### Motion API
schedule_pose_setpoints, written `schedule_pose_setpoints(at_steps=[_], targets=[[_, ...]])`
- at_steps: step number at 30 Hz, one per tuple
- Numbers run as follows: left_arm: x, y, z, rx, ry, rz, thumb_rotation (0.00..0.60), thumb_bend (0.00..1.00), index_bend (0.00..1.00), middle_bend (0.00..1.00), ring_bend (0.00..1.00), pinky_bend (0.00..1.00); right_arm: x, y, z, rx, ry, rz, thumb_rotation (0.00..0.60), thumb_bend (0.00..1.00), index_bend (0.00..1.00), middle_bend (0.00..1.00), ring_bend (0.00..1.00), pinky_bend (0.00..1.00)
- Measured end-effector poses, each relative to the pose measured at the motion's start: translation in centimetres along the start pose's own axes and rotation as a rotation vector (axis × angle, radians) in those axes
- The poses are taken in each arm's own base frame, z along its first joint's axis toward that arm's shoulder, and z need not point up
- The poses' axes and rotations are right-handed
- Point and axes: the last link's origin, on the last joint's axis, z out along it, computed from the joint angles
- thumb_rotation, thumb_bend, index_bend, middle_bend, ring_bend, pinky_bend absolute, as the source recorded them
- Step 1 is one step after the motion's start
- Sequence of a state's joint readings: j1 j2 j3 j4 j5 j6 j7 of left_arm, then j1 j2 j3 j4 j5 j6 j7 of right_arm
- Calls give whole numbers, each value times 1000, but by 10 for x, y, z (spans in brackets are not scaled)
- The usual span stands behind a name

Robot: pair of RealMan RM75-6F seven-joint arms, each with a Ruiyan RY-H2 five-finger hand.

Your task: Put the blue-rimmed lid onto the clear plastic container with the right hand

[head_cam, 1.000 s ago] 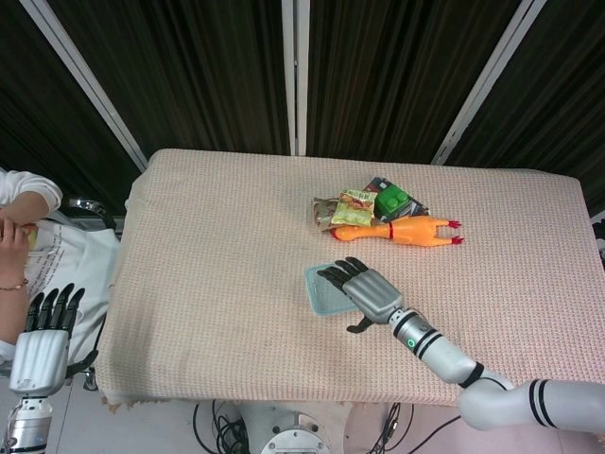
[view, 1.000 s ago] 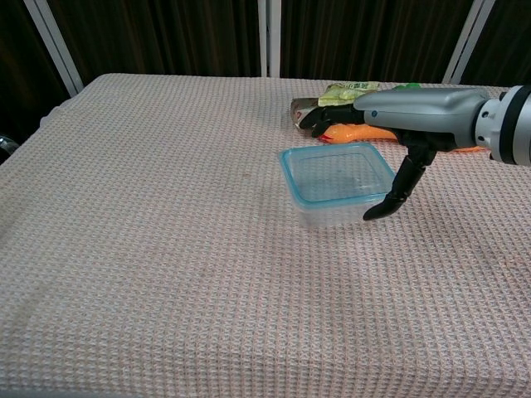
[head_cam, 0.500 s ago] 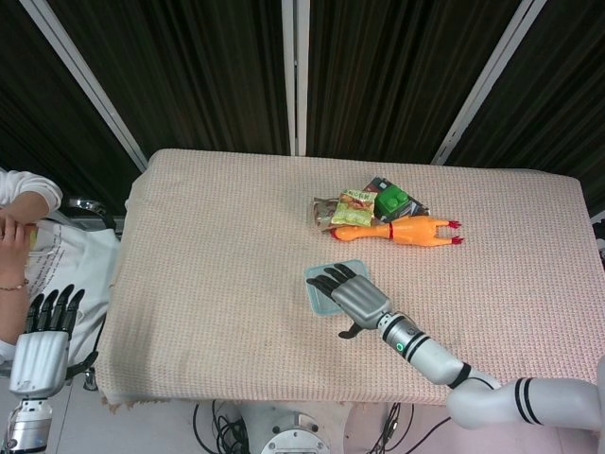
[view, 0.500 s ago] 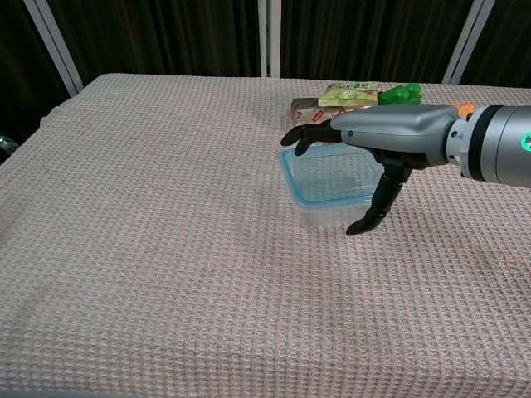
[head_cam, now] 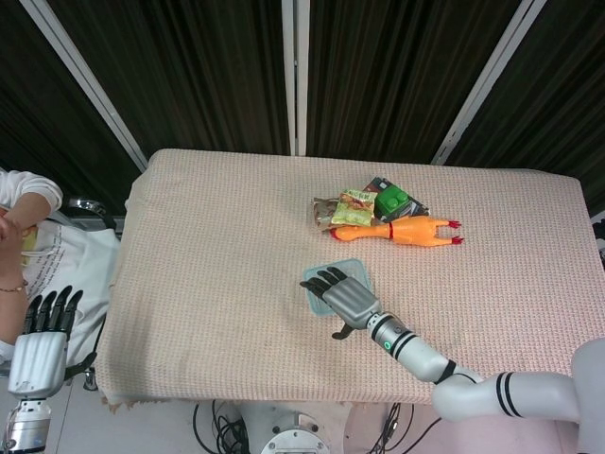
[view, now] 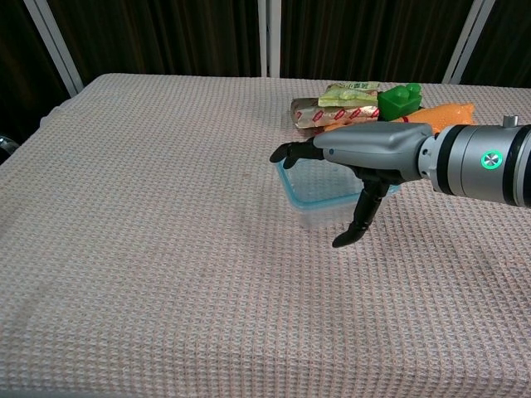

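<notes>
The blue-rimmed lid [head_cam: 354, 270] [view: 289, 184] lies on top of the clear plastic container [view: 319, 214] near the middle of the table. My right hand [head_cam: 342, 298] [view: 365, 157] hovers flat over the lid, palm down, fingers stretched out toward the far left corner and thumb hanging down in front of the container's near wall. It holds nothing. My left hand [head_cam: 43, 331] hangs off the table at the lower left of the head view, fingers straight and empty; the chest view does not show it.
Behind the container lie snack packets [head_cam: 342, 208] [view: 332, 104], a green block [head_cam: 391, 200] [view: 398, 99] and an orange rubber chicken [head_cam: 416, 230] [view: 448, 113]. A person [head_cam: 24, 227] sits beyond the table's left edge. The tan woven tablecloth [head_cam: 217, 246] covers the whole table.
My right hand has slid across the lid toward the left and the near side of the table. The lid, container and left hand have stayed put.
</notes>
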State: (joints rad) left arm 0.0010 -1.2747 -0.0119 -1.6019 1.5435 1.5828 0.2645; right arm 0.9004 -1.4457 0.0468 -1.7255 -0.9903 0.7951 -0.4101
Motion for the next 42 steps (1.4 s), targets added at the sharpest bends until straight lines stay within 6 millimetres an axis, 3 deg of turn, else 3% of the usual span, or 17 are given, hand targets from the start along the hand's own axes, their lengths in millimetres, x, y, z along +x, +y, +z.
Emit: schedule_pose_setpoints(at_steps=[16,23,31,42], targets=[[-2,-1,-1,0,1,-6,600,38,61,23,0,0,-3,1,-5,-4,24,6,600,0,0,139,0,0],[-1,0,0,-7,5,-5,600,38,60,23,0,0,5,1,-35,28,92,-9,600,0,0,148,0,0],[0,4,2,-19,9,-1,600,38,61,23,0,0,-15,7,-73,56,52,-11,600,0,0,163,0,0],[1,4,-1,-10,11,3,600,37,60,23,0,0,-27,10,-62,58,17,-15,600,0,0,168,0,0]])
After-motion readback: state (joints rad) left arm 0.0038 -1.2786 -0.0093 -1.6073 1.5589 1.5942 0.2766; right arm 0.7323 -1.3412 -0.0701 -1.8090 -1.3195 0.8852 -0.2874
